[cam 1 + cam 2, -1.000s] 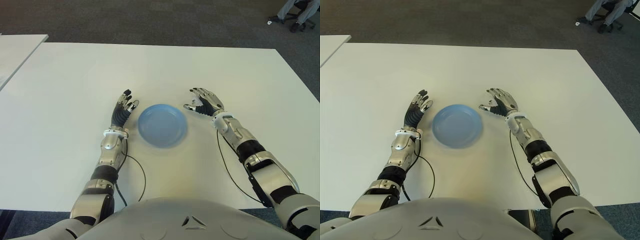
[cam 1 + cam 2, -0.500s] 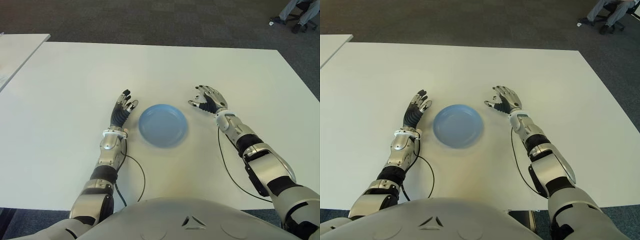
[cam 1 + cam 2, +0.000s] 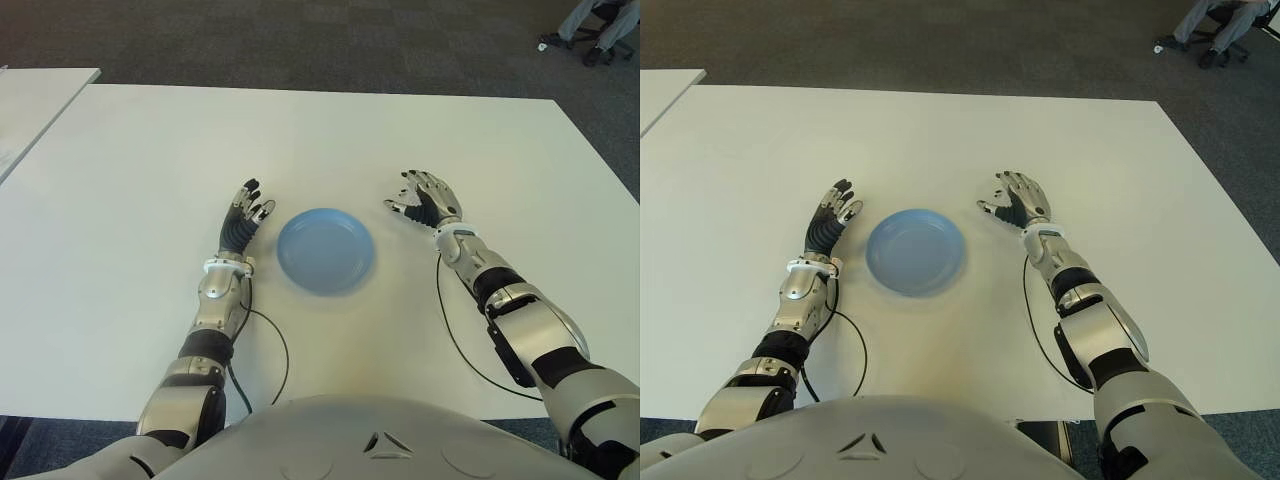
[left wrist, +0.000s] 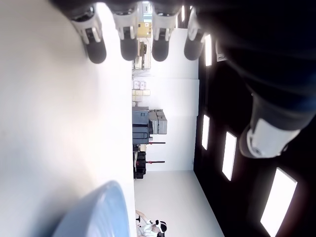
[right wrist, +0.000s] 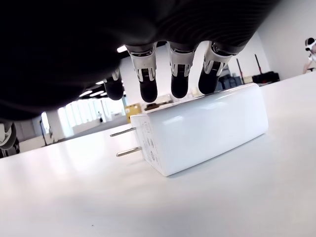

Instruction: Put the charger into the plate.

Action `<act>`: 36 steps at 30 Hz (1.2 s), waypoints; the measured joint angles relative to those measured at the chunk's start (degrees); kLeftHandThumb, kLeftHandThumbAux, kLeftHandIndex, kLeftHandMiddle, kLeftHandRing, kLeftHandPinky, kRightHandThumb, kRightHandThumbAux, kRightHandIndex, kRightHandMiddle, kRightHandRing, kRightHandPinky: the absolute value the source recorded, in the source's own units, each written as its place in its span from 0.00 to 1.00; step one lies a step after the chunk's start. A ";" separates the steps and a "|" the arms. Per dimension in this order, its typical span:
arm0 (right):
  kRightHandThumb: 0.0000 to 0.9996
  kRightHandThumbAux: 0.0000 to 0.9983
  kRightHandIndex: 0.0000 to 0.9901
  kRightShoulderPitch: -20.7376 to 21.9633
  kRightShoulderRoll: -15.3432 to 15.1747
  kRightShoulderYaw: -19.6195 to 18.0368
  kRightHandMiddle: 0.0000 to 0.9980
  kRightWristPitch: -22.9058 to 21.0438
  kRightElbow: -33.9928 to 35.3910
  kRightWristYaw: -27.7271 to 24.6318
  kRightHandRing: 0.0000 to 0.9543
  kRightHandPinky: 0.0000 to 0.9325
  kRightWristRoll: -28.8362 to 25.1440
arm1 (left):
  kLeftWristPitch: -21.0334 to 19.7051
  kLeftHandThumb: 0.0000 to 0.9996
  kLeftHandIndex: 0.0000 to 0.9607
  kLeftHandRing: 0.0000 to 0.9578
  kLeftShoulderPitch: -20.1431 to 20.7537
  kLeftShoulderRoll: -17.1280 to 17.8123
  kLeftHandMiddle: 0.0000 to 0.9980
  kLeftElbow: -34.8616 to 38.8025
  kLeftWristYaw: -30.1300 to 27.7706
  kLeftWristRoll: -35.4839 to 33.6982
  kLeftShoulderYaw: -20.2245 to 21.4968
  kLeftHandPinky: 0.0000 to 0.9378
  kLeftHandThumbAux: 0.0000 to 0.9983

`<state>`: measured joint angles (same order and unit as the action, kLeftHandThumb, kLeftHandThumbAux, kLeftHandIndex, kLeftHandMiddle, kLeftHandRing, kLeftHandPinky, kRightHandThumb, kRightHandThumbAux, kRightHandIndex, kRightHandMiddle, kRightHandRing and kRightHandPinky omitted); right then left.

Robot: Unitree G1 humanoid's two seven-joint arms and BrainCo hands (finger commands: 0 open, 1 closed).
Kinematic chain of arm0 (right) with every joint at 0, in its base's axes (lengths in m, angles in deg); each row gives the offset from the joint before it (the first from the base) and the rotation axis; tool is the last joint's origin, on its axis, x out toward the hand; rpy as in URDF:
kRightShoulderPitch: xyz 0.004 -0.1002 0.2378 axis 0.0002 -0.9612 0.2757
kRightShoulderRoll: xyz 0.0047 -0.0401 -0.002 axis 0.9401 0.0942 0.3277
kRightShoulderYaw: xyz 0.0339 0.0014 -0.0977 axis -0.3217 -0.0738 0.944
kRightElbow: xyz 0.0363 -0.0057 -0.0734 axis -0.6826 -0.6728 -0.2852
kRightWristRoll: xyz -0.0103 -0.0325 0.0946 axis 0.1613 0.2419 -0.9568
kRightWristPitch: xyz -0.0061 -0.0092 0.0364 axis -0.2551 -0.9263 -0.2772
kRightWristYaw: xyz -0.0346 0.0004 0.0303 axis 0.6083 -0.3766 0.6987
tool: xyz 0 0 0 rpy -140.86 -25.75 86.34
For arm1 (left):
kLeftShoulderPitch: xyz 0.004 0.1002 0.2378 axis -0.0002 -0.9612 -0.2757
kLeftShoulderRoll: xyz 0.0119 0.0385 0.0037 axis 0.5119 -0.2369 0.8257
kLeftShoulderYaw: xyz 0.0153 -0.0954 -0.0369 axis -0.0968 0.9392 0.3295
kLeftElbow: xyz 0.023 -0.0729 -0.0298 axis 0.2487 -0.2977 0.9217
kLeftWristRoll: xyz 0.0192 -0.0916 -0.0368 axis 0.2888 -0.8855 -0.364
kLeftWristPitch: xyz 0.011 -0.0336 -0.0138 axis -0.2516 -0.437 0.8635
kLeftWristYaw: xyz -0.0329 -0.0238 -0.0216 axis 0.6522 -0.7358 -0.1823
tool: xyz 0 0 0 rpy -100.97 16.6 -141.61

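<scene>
Since right hand (image 3: 1018, 200) hovers open over charger (image 5: 202, 129), right of plate (image 3: 325, 249), fingers could knock it away; left hand (image 3: 247, 212) idle, open.

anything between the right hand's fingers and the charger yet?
Nothing: in the right wrist view the right hand hangs over the white charger, its fingertips above the top face, hand open, charger lying on the table.

- Even overhead light is flooding the white table (image 3: 150, 170); shadows beside the blue plate (image 3: 325, 250) are staying faint.
- Ceiling panels are glaring bright in the left wrist view.
- Charger (image 5: 202, 131) is showing sharp; the dark palm above it is blurring out.
</scene>
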<state>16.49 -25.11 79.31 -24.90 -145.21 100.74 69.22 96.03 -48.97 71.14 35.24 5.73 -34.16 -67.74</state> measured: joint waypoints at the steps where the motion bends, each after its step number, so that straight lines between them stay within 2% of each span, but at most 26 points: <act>1: 0.32 0.23 0.00 0.04 0.04 0.02 0.00 -0.14 -0.13 0.22 0.00 0.00 0.01 | 0.09 0.00 0.00 0.00 0.04 0.01 0.00 -0.10 -0.02 0.00 0.00 0.00 0.56; 20: 0.33 0.24 0.00 0.29 -0.24 1.55 0.00 -0.49 -1.53 2.63 0.00 0.00 0.14 | 1.14 0.00 0.00 0.00 1.27 0.35 0.00 -2.18 -0.88 0.01 0.04 0.01 0.55; 36: 0.30 0.28 0.00 -0.34 -1.86 2.85 0.00 0.59 -0.59 2.65 0.00 0.00 0.29 | 1.45 0.00 0.00 0.00 2.31 0.45 0.00 -3.82 -0.88 0.03 0.05 0.01 0.56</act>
<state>16.15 -26.97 82.16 -24.30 -145.81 103.39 69.51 97.48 -46.66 71.59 31.42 4.86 -34.13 -67.69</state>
